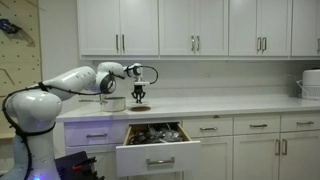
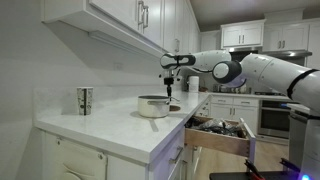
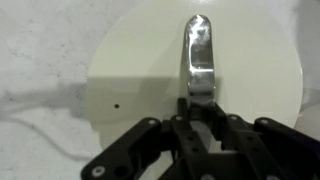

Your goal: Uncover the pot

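Note:
The small silvery pot [image 1: 113, 102] stands on the white counter [image 1: 230, 105], and in an exterior view [image 2: 152, 105] its top looks open. My gripper [image 1: 140, 96] is just beside it, pointing down and holding a round lid [image 1: 140, 107] a little above the counter surface; the gripper also shows in an exterior view. In the wrist view the lid [image 3: 130, 90] looks pale and round, with a shiny metal handle [image 3: 197, 55]. The gripper [image 3: 202, 112] is shut on that handle.
A drawer [image 1: 150, 158] full of utensils stands open below the counter, also seen in an exterior view [image 2: 215, 138]. A patterned cup [image 2: 85, 100] stands near the wall. A white appliance [image 1: 311, 84] sits at the counter's far end. Upper cabinets [image 1: 190, 25] hang overhead.

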`<state>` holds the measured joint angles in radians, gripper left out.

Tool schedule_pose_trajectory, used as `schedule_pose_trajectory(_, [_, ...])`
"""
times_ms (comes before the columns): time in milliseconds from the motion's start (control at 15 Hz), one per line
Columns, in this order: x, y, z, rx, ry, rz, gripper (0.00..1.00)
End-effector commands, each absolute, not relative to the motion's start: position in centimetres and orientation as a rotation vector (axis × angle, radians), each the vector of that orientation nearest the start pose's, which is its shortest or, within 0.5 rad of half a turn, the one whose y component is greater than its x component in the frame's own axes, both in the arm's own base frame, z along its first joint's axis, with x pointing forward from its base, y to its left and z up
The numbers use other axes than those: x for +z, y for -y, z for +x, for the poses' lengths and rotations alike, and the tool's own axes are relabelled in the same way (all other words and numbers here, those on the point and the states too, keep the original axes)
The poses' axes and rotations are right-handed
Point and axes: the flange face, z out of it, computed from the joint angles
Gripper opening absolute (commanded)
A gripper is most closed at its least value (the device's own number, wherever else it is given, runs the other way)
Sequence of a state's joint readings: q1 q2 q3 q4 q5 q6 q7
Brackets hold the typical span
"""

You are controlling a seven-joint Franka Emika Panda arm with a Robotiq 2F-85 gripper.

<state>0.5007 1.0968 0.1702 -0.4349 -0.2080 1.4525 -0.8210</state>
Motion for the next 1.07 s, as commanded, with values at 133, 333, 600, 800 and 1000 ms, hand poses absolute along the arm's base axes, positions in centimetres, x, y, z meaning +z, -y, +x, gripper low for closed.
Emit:
schedule_pose_trajectory(133, [40.3, -39.1, 66.9, 0.125, 2.034, -2.433, 0.06])
schedule_pose_trajectory(333, [39.8, -39.2, 67.0, 0.113, 2.023, -2.430, 0.06])
schedule_pose_trajectory(600, [39.2, -39.3, 67.1, 0.106, 2.013, -2.429, 0.06])
schedule_pose_trajectory(800, [38.8, -39.5, 67.5, 0.093, 2.017, -2.436, 0.06])
schedule_pose_trajectory(1000, [38.5, -39.6, 67.7, 0.068, 2.024, -2.448, 0.06])
